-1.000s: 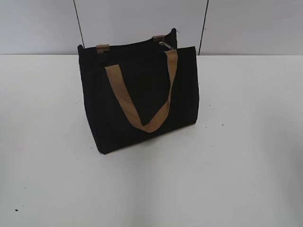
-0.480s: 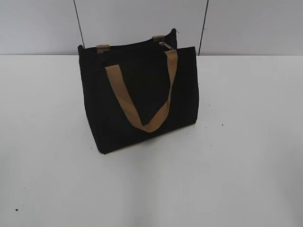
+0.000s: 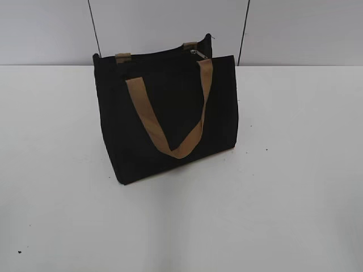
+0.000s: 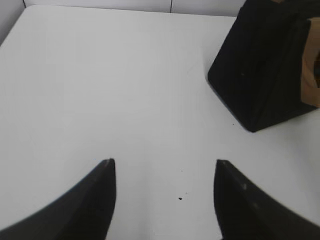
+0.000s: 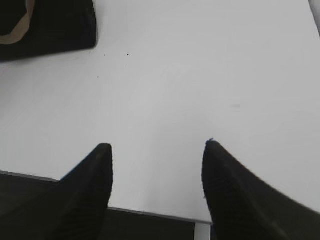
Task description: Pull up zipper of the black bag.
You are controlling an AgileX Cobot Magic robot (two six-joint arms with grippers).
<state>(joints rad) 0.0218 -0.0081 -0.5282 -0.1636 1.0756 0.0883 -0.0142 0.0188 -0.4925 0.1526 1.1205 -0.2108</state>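
Note:
The black bag (image 3: 164, 113) stands upright on the white table, a little left of centre in the exterior view, with a tan loop handle (image 3: 170, 113) hanging down its front. The small silver zipper pull (image 3: 197, 54) lies at the top right end of the bag's opening. The bag's corner shows at the upper right of the left wrist view (image 4: 260, 70) and at the upper left of the right wrist view (image 5: 47, 25). My left gripper (image 4: 164, 165) is open and empty above bare table, away from the bag. My right gripper (image 5: 157, 146) is open and empty near the table's front edge. Neither arm shows in the exterior view.
The white table (image 3: 295, 198) runs back to a grey wall with two dark vertical seams (image 3: 244, 31). The table's front edge (image 5: 150, 212) shows under my right gripper. A few small dark specks (image 4: 180, 198) lie on the table.

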